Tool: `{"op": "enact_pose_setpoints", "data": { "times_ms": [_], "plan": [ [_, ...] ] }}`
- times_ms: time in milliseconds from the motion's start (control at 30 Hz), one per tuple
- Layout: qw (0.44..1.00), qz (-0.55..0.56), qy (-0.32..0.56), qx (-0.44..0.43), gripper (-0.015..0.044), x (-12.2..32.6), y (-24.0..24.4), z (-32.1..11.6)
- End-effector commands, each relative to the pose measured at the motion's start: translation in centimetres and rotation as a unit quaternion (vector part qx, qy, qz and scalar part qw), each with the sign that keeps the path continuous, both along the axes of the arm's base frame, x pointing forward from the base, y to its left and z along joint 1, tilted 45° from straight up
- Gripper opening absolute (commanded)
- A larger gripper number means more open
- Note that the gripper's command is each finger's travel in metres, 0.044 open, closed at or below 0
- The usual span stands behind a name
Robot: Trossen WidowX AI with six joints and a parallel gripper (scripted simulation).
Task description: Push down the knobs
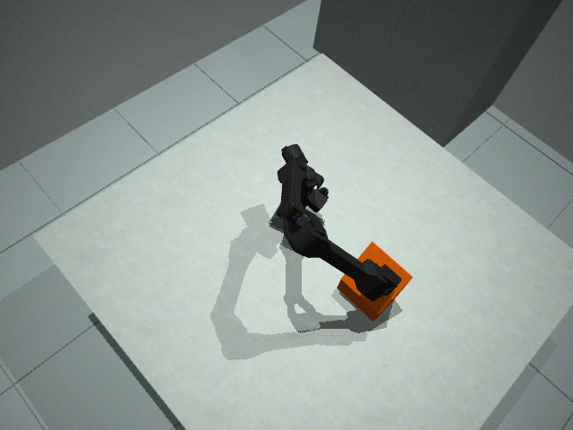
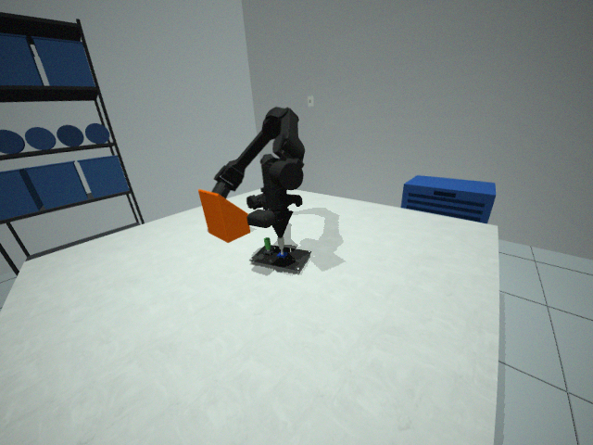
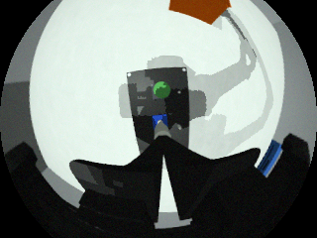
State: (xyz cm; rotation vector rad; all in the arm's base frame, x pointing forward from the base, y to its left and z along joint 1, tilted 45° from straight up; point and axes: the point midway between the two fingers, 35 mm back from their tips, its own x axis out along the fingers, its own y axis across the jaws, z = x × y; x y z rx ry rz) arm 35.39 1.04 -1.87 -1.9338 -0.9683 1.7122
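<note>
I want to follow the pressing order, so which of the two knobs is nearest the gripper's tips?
The grey knob, right below the closed fingertips; the green one stands off to the side.

Pale table (image 1: 184, 287) (image 2: 296, 345) (image 3: 74, 99) carries dark circuit board (image 1: 276, 224) (image 2: 296, 262) (image 3: 173, 105), orange arm base near board (image 1: 372, 312) (image 2: 224, 218) (image 3: 200, 9)

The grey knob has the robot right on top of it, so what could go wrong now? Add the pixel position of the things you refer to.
The shut gripper (image 2: 281, 235) (image 3: 161, 139) is right at the grey knob's (image 2: 281, 246) (image 3: 161, 130) top. It might slip off the narrow top, or push crookedly and loosen the blue part (image 2: 283, 255) (image 3: 159, 119) below. Moving sideways, it might bump the green knob (image 2: 267, 243) (image 3: 161, 89) nearby.
</note>
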Motion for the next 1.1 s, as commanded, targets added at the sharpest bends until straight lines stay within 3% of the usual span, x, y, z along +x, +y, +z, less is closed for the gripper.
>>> {"op": "enact_pose_setpoints", "data": {
  "times_ms": [0,1067],
  "plan": [
    [1.0,-0.002,0.001,0.002,0.0,-0.02,0.12,-0.08],
    [1.0,-0.002,0.001,0.002,0.0,-0.01,0.54,-0.49]
  ]
}}
